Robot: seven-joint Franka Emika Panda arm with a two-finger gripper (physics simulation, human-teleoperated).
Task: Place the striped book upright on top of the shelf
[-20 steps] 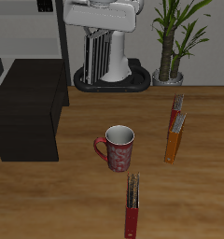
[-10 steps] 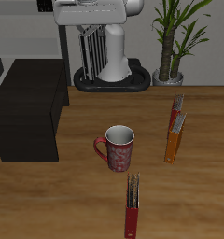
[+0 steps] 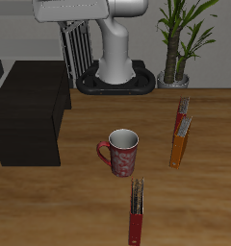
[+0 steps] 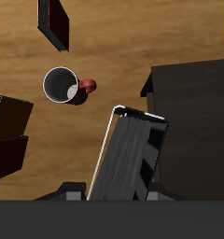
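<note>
My gripper [image 3: 75, 26] is shut on the striped book [image 3: 78, 46], which hangs upright under it, high in the air, near the shelf's [image 3: 31, 106] back corner and in front of the robot's base. In the wrist view the grey-striped book [image 4: 128, 161] fills the space between my fingers [image 4: 69, 192], with its free edge beside the black shelf's flat top [image 4: 193, 126]. The book is above the table, not on the shelf.
A red patterned mug [image 3: 120, 151] stands mid-table and also shows in the wrist view [image 4: 65, 86]. Orange-red books [image 3: 181, 135] stand beyond it. A slim dark red book [image 3: 136, 211] stands near the front edge. A potted plant [image 3: 180, 43] and a pale rack [image 3: 67, 43] stand at the back.
My gripper has carried the striped book sideways from in front of the robot's base toward the shelf, and a little higher. Nothing on the table has moved.
</note>
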